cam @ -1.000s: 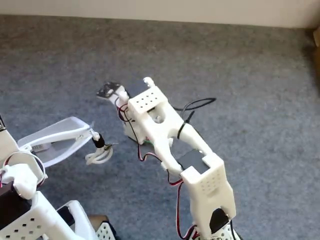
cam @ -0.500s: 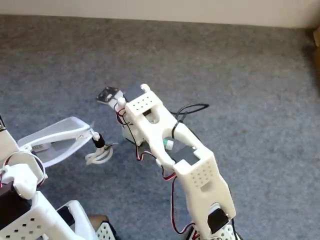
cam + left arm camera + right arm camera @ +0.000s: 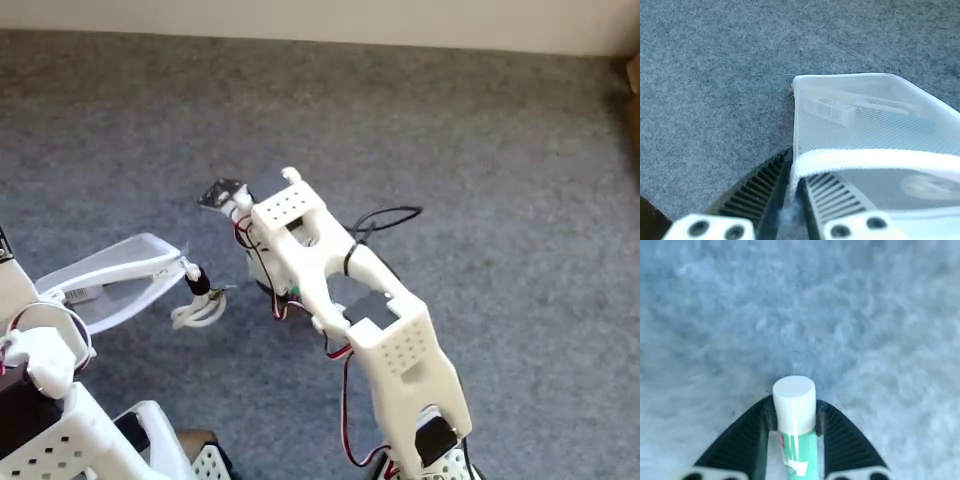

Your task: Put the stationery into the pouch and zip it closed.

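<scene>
Over grey carpet (image 3: 480, 150), the right gripper (image 3: 794, 412) clamps a white-capped green glue stick (image 3: 794, 395) (cap leading). Aim it into the white mesh pouch (image 3: 865, 125), its rim seemingly pinched by the left gripper (image 3: 792, 172).

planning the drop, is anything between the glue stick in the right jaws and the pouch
Nothing visible: bare carpet lies between the glue stick and the pouch. Only the pouch's own cord loop lies at that end.

Some indoor room, its kind unclear: grey carpet (image 3: 520, 160) spreads everywhere, meeting a pale wall (image 3: 400, 18) at the far edge.
</scene>
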You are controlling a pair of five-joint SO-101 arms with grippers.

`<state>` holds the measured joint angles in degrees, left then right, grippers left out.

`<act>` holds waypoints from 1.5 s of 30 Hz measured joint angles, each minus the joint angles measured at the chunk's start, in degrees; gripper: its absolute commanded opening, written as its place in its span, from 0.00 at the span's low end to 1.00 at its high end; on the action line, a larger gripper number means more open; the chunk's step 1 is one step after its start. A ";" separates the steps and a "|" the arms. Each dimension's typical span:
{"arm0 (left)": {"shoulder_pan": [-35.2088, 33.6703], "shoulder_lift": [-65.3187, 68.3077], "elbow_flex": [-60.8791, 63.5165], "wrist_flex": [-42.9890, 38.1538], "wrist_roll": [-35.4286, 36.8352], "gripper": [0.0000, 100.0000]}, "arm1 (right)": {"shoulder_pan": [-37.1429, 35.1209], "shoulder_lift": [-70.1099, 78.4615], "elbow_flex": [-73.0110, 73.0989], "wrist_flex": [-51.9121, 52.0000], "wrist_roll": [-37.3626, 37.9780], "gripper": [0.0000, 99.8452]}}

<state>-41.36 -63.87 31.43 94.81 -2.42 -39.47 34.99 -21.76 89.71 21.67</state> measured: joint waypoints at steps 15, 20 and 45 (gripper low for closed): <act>0.00 0.00 0.00 0.00 0.00 0.01 | 0.00 -22.33 -3.25 10.02 -13.98 0.00; 0.00 0.00 0.00 0.00 0.00 0.01 | -1.76 -29.27 -2.46 10.20 -20.31 0.00; 0.09 0.00 0.00 0.00 0.00 0.01 | -25.05 -57.23 5.01 -14.86 -30.51 0.00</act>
<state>-41.27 -63.87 31.43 94.81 -2.42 -64.53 -22.24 -16.75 74.86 -8.84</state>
